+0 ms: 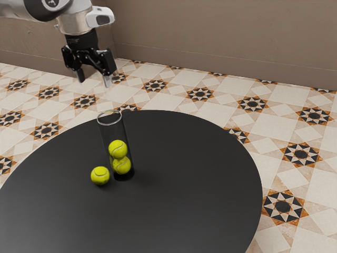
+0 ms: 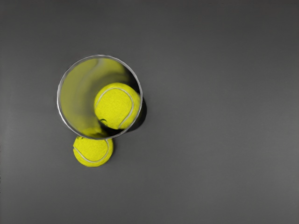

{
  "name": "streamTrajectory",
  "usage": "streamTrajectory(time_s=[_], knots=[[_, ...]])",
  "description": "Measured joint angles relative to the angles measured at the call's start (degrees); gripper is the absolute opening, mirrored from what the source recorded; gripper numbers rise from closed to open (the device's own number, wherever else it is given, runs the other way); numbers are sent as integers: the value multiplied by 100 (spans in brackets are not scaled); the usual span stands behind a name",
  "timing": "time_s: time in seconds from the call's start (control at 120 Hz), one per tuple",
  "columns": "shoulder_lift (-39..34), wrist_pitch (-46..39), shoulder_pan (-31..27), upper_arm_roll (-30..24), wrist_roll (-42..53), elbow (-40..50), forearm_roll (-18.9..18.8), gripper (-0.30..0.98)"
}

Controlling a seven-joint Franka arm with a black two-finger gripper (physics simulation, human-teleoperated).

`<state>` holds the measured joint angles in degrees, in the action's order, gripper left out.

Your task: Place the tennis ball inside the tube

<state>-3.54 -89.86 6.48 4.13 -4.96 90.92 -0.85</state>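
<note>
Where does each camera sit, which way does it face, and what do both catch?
Exterior view: at the arm's side, looking down across the round table; the arm enters upper left, its gripper open above the table.
Wrist view: on the hand, looking down onto the mouth of the clear tube.
Shared: tube, tabletop, loose ball beside it, upper ball inside.
</note>
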Motion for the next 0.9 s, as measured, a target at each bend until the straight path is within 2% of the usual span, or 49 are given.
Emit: streamTrajectory(time_s=[0.183,0.233,0.433,0.483,0.567,0.675,0.783,0.9], knots=[[-58,-230,30,5,-28,24,17,69],[-267,-279,25,-62,-34,252,3,69],[-2334,-799,138,-65,-69,2903,-293,69],[-2803,-995,329,113,-77,3604,-413,69],[-3440,-1301,1233,987,-87,4432,-774,69],[-4015,-1842,2460,2522,-48,5131,-1690,69],[-4152,-2685,3644,4488,428,5344,-2505,69],[-4093,-3565,4384,5667,1028,5496,-3231,69]])
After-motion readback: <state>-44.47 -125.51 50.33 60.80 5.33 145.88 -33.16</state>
